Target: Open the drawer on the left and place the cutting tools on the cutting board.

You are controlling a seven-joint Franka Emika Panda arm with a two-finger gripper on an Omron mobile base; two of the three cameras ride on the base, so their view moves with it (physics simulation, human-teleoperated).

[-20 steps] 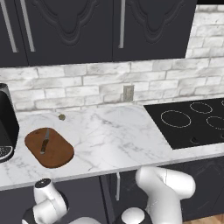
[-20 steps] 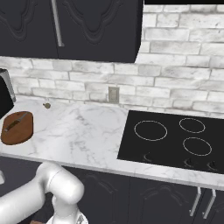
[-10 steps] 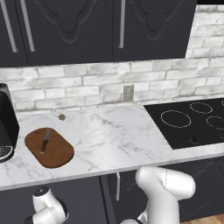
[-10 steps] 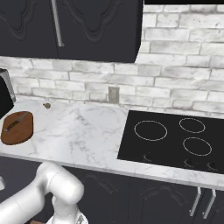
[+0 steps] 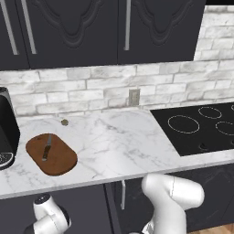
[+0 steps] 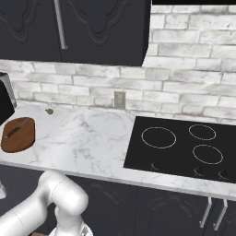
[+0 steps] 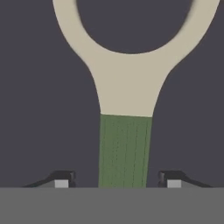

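Observation:
The peeler [image 7: 126,109], with its cream Y-shaped head and green handle, lies on a dark flat surface right in front of the hand. My gripper [image 7: 117,180] straddles the green handle; its fingertips [image 7: 61,179] stand open, with a gap on each side of the handle. The reddish-brown cutting board [image 5: 57,160] rests on the marble counter at the left and carries a slim dark knife [image 5: 46,151]. In the right base view, the cutting board [image 6: 20,138] and knife [image 6: 15,131] sit at the far left. The drawer stands open below the counter's front edge.
A black appliance [image 5: 6,128] stands just left of the board. A small round object [image 5: 64,122] lies near the brick wall. The black cooktop [image 5: 201,130] takes up the counter's right side. Dark cabinets hang overhead, and black cabinet doors [image 6: 175,207] run under the counter.
The arm's white link at the lower left of the left base view has sunk a little further below the counter edge. Board and knife have not moved.

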